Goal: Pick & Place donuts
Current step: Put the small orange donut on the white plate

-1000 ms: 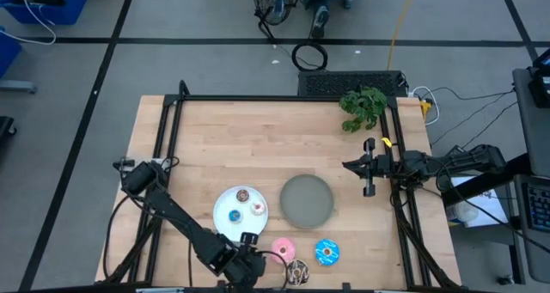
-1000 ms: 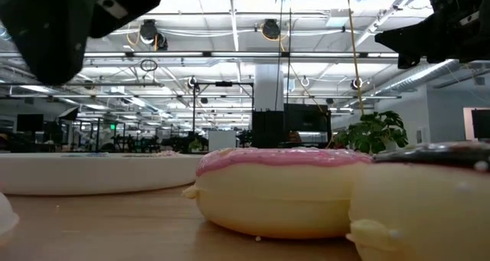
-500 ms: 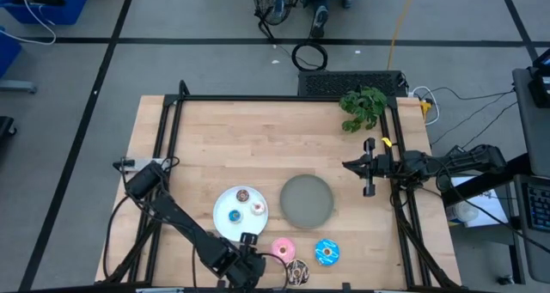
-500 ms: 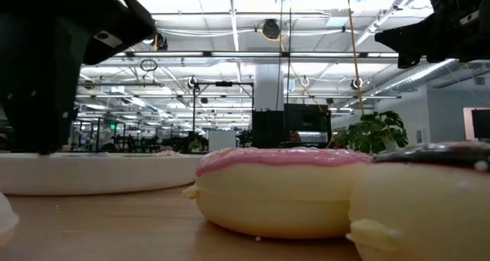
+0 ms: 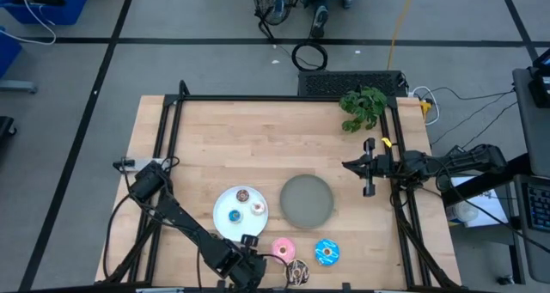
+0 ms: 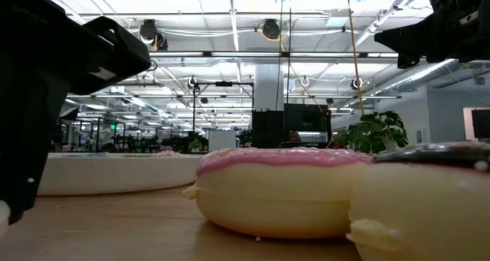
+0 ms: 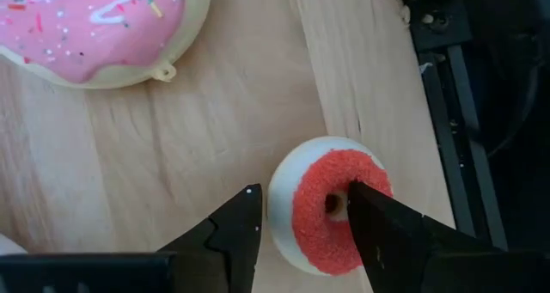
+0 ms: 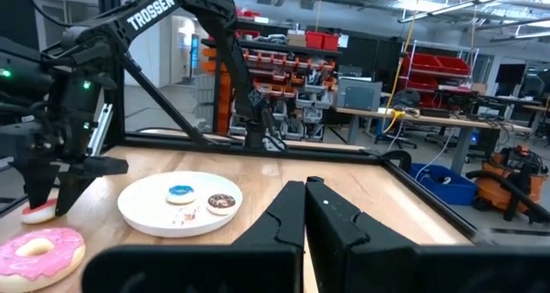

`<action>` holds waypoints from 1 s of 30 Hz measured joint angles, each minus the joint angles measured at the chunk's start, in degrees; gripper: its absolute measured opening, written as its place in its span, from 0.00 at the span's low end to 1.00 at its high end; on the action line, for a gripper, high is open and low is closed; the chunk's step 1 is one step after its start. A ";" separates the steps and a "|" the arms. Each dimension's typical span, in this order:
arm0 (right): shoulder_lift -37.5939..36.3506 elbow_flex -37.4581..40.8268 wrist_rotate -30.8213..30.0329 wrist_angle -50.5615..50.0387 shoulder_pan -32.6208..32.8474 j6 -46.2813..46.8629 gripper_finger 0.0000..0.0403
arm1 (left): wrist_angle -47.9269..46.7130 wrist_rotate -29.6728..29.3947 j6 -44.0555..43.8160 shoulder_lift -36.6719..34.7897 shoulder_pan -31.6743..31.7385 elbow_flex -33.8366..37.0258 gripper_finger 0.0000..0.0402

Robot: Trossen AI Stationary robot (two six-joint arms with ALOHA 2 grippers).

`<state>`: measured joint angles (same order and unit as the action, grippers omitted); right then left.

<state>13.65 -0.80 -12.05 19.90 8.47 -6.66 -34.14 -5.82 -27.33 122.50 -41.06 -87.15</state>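
Left wrist view puts the left gripper (image 7: 296,220) at the near edge of the pale wooden table (image 5: 249,147), its two dark fingers spread either side of a tiny red-topped toy donut (image 7: 329,204) with a whitish base, one finger just beside its rim and the other lying over its hole (whether they press on it cannot be told). A larger pink-frosted, sprinkled toy donut (image 7: 94,27) lies close by on the bare wood. From overhead, that pink ring (image 5: 284,249) sits near the front edge between the left gripper (image 5: 249,267) and a blue sprinkled toy donut (image 5: 326,252), with a dark chocolate toy donut (image 5: 298,273) just in front of it. A round white plate (image 5: 225,204) nearby carries three tiny rings: blue (image 5: 235,216), brown (image 5: 243,195) and whitish-pink (image 5: 258,209). An empty-looking round grey plate (image 5: 307,200) lies just to its right. The right gripper (image 5: 369,166) waits at the table's right side with its fingers pressed together on nothing, well apart from the donuts, beside a small green leafy plant (image 5: 363,106) at the far corner.
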 joint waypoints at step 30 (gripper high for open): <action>0.00 -0.01 0.09 0.00 -0.01 -0.01 0.00 | -17.34 0.97 3.89 0.28 2.45 -10.54 0.02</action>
<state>13.65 -0.82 -11.97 19.90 8.45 -6.67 -51.48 -4.86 -23.45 122.78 -38.61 -97.70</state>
